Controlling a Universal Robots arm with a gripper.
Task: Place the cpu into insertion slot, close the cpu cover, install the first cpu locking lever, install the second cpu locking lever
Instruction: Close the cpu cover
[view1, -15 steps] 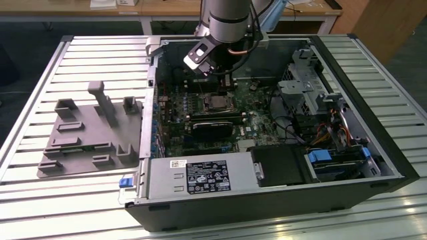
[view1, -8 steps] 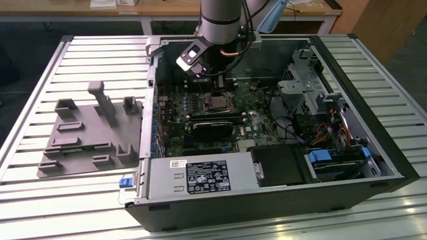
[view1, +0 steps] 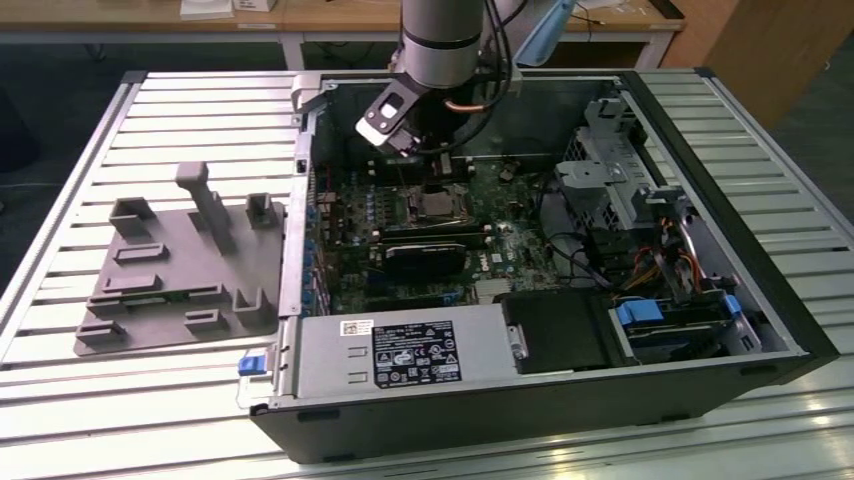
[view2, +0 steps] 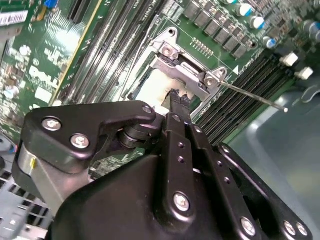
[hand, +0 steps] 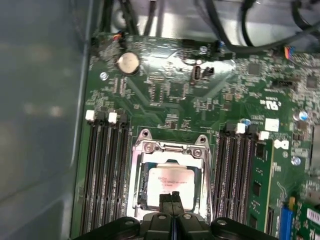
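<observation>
The cpu (hand: 169, 182) lies flat in the insertion slot (hand: 136, 200) on the green motherboard, its pale metal top showing through the window of the cpu cover (hand: 170, 148), which lies down over it. In the second wrist view the cpu (view2: 149, 95) shows just beyond my fingertips, the cover (view2: 186, 70) behind it. A thin locking lever (view2: 250, 96) sticks out sideways from the socket's corner. My gripper (hand: 172, 196) is shut, its tips together right above the chip's near edge, nothing held. In the exterior view the gripper (view1: 424, 172) hangs over the socket (view1: 434, 205).
Rows of black memory slots (hand: 105, 170) flank the socket on both sides. A black card (view1: 434, 255), the power supply (view1: 400, 355) and the drive cage (view1: 627, 170) fill the case. A grey fixture (view1: 180, 265) stands on the slatted table at the exterior view's left.
</observation>
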